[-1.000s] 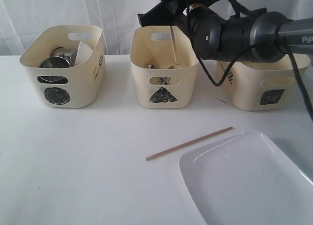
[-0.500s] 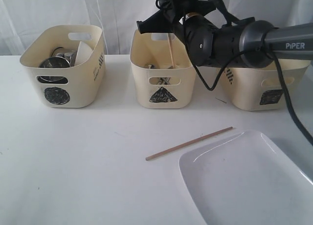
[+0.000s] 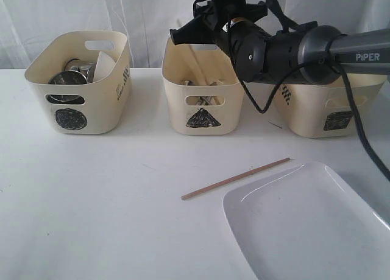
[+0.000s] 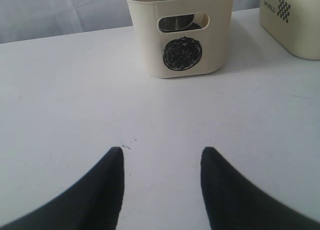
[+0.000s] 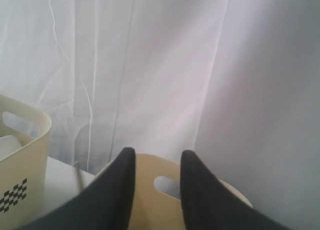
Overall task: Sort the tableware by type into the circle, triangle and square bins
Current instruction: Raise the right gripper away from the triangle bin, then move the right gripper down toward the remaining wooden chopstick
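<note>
Right tool parted, empty, above triangle bin, left tool wide over table, wooden chopstick lying beside white plate

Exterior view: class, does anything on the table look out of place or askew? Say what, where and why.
One wooden chopstick lies slanted on the bare table, between the triangle bin and the white plate. It stands out because it lies loose outside every bin. The plate is also unsorted.
</note>
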Available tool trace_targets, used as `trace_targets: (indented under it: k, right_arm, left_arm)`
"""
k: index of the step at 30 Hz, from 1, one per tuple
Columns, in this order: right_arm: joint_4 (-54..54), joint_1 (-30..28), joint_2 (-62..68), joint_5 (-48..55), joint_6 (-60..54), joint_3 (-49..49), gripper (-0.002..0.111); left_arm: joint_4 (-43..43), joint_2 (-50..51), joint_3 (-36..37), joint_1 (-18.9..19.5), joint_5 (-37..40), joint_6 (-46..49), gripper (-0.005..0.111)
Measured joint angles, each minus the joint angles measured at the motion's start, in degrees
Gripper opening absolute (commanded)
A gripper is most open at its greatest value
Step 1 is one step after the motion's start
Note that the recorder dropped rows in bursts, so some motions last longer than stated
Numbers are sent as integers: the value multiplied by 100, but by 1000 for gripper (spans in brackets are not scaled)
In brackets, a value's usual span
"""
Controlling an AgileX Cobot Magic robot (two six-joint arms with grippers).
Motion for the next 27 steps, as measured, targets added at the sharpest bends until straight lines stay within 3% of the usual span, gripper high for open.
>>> trace_targets:
  k: [13, 27]
  right_arm:
    - [0, 0, -584, 855, -130, 167, 35]
    - [0, 0, -1942, 2294, -591, 1607, 34]
  left_arm:
    - [0, 0, 0, 0, 0, 0, 52]
    - [0, 0, 0, 0, 0, 0, 52]
